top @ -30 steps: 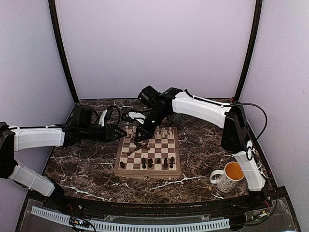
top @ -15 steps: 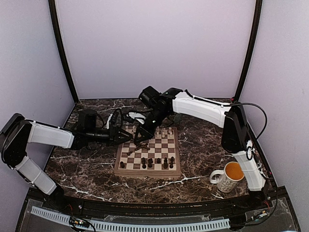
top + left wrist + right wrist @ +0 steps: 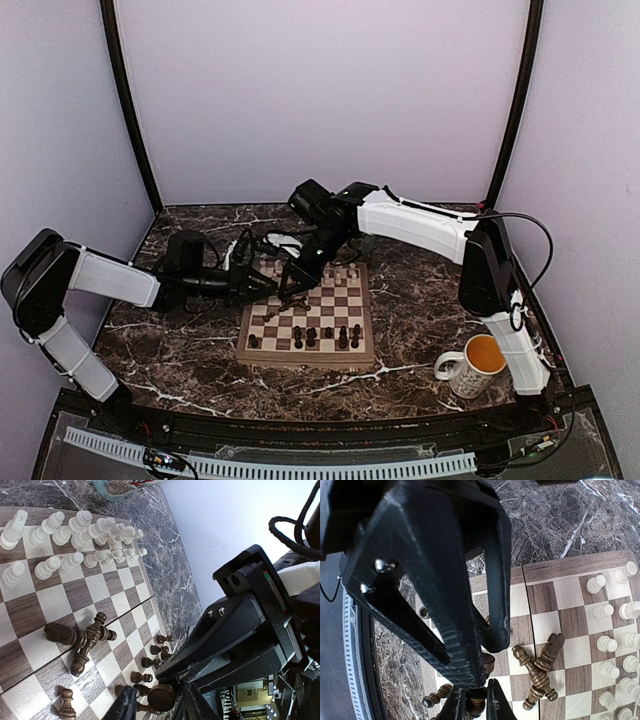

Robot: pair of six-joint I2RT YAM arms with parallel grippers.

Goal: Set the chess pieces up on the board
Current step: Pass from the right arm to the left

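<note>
The board [image 3: 262, 340] lies mid-table. Cream-white pieces [image 3: 342, 272] stand in its far rows and dark pieces [image 3: 326, 337] along its near row. Three dark pieces [image 3: 80, 640] lie in a heap on the squares, which also shows in the right wrist view [image 3: 540, 672]. My right gripper [image 3: 476, 705] is shut on a dark piece [image 3: 477, 707] above the board's left part. My left gripper [image 3: 160, 707] is open, its fingers [image 3: 124, 706] either side of that piece's round end [image 3: 161, 696] with small gaps. The two grippers meet in the top view [image 3: 283, 284].
A white mug [image 3: 468, 368] with an orange inside stands right of the board near the right arm's base. A patterned cup [image 3: 122, 486] stands behind the board. Black cables [image 3: 240, 240] loop behind the left gripper. Dark curved posts rise at both back corners.
My left arm has reached to the right and brought its gripper up to the right gripper and the dark piece. The right arm has stayed still.
</note>
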